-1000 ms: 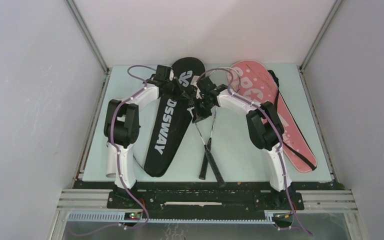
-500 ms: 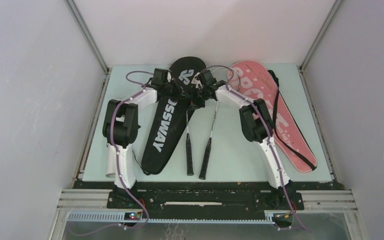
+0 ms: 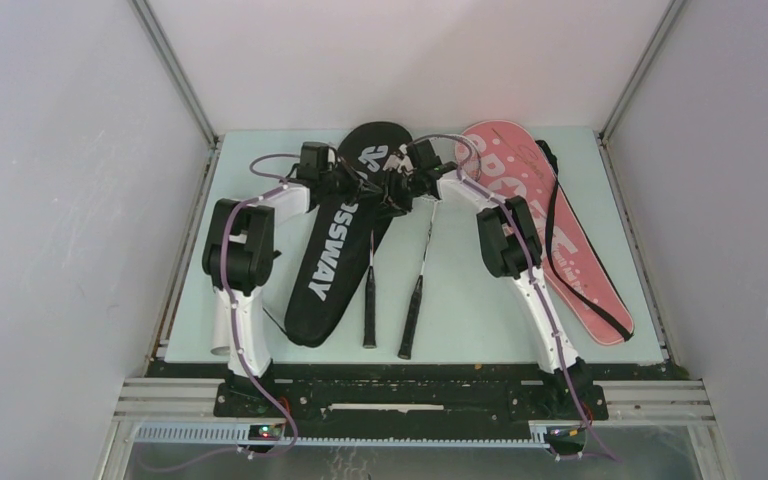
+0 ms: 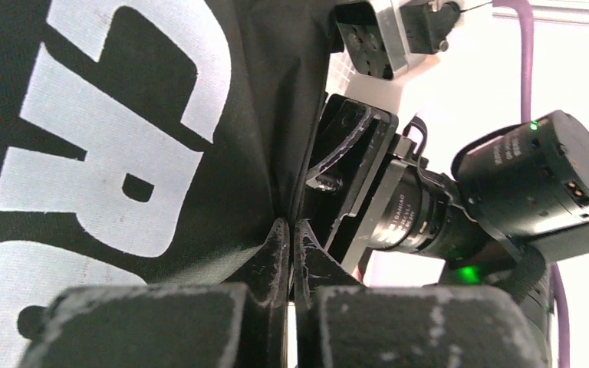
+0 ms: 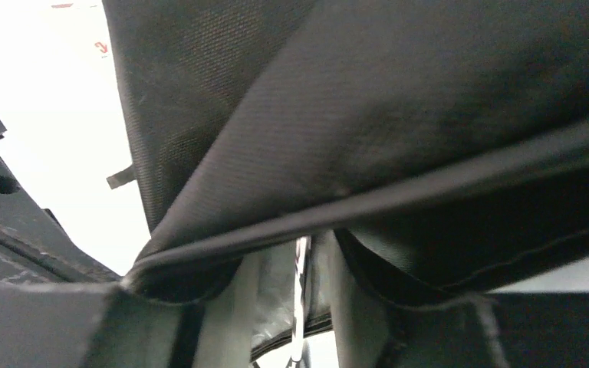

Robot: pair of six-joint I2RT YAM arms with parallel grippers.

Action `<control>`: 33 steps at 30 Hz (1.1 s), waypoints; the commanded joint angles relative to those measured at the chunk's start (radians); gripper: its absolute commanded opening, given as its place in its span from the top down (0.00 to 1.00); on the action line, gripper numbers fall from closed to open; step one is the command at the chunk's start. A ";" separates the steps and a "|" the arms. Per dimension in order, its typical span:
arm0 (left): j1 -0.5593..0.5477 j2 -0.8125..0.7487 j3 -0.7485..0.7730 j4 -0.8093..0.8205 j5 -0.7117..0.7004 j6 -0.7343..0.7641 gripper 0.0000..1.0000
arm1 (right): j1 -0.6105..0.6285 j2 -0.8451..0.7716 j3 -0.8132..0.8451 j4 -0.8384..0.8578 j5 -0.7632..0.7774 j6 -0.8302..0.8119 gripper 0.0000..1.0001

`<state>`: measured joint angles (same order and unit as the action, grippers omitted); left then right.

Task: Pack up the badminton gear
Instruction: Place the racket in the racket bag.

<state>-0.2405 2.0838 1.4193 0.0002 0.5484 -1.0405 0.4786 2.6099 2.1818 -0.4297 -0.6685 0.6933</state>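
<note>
view from above: a pale green table (image 3: 480, 310) with two robot arms reaching from the near edge towards its far middle. a black "crossway" racket cover (image 3: 325, 270) lies slanted on the left half, its narrow end near the left arm's base and its wide round end at the far middle. two rackets lie side by side just right of it: the left racket (image 3: 369, 300) and the right racket (image 3: 416, 295), black handles pointing to the near edge, thin shafts running up to the cover's wide end, where the left racket's head is out of sight; the right racket's head shows in part beyond the right gripper. a pink "sport" racket cover (image 3: 570, 270) lies flat on the right side, well apart, with a black strap (image 3: 552, 215) trailing across it.

the left gripper (image 3: 358, 186) sits at the black cover's right edge. its wrist view shows the fingers (image 4: 276, 245) pressed together, pinching a fold of the black fabric.

the right gripper (image 3: 396, 190) faces it, very close. its wrist view shows fingers (image 5: 222, 314) standing apart, black fabric and its piped seam draped across just above the tips; whether they touch it is unclear.
</note>
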 commanded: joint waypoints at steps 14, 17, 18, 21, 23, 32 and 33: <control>0.019 -0.081 -0.057 0.115 0.154 0.033 1.00 | 0.037 -0.265 -0.338 -0.012 -0.123 -0.256 0.46; 0.022 -0.092 -0.071 0.111 0.140 0.067 1.00 | 0.068 -0.349 -0.485 0.006 -0.123 -0.322 0.45; 0.023 -0.094 -0.072 0.109 0.133 0.074 1.00 | 0.078 -0.375 -0.526 0.019 -0.117 -0.336 0.45; 0.023 -0.094 -0.074 0.110 0.110 0.088 1.00 | 0.104 -0.444 -0.647 0.081 -0.112 -0.342 0.44; 0.024 -0.100 -0.082 0.111 0.086 0.087 1.00 | 0.121 -0.466 -0.697 0.106 -0.120 -0.331 0.43; 0.038 -0.132 -0.138 0.119 0.007 0.038 1.00 | 0.211 -0.538 -0.880 0.215 -0.002 -0.231 0.43; 0.038 -0.135 -0.144 0.119 0.003 0.033 1.00 | 0.225 -0.539 -0.880 0.208 0.025 -0.226 0.43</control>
<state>-0.2173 2.0270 1.3087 0.0784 0.5983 -0.9894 0.6632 2.1136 1.3266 -0.2501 -0.7830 0.4427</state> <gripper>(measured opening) 0.009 0.568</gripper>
